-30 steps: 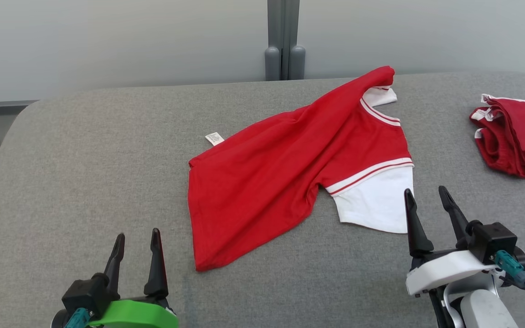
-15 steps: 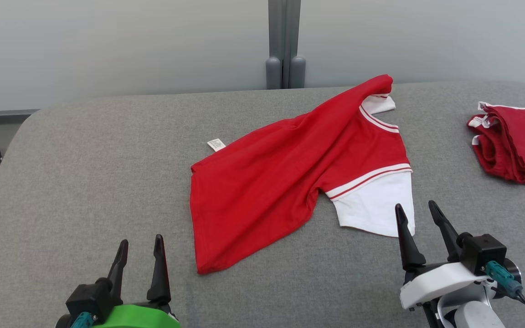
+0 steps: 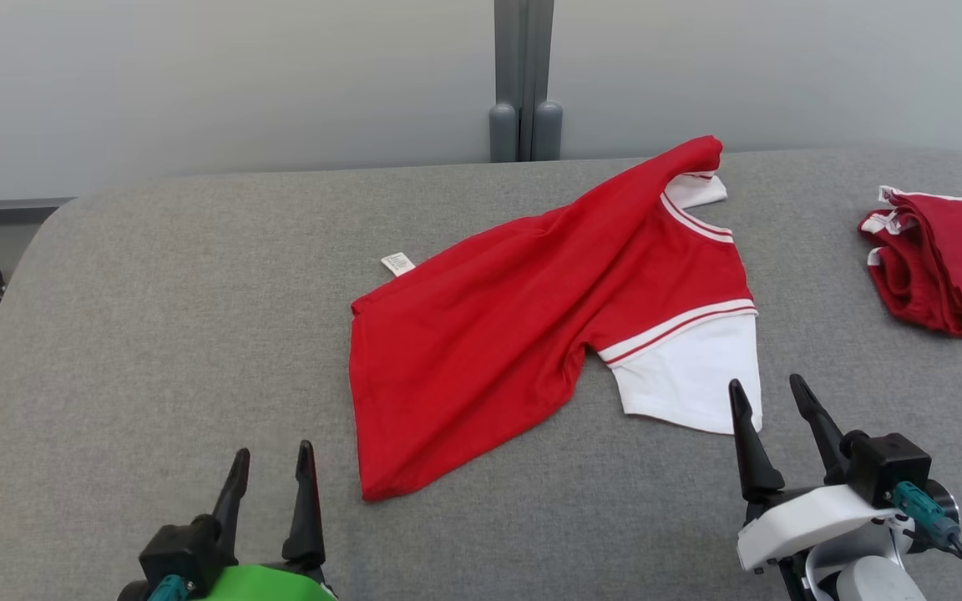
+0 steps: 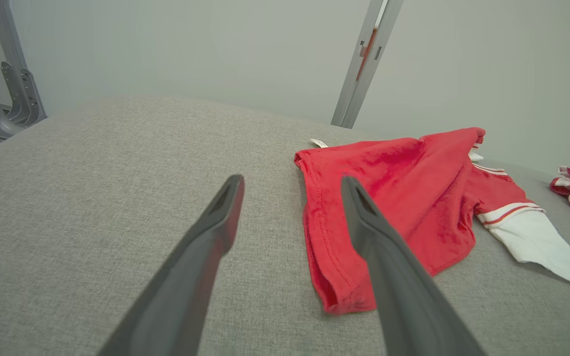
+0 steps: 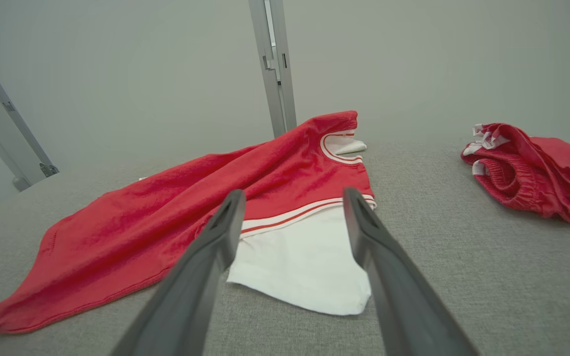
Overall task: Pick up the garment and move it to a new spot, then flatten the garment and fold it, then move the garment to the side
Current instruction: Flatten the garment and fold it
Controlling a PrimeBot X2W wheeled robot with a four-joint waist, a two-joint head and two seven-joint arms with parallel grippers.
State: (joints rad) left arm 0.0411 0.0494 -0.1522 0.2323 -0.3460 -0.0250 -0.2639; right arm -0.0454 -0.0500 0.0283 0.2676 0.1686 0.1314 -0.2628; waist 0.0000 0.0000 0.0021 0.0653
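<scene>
Grey padded table, pale wall behind. Left gripper spread and empty at near edge; red garment rumpled mid-table — right gripper likewise spread, empty, just short of its white sleeve. Best pinch hem corner and sleeve low, catching both layers.

The garment is bright red, with a plain white sleeve edged by a white band and a thin red stripe; the collar repeats those lines. Its label is white. The table is a mottled grey weave. At the right edge of the frame a second garment is darker red with white trim. The left gripper has black fingers on a bright green mount; the right gripper is black on white, with a teal plug.
</scene>
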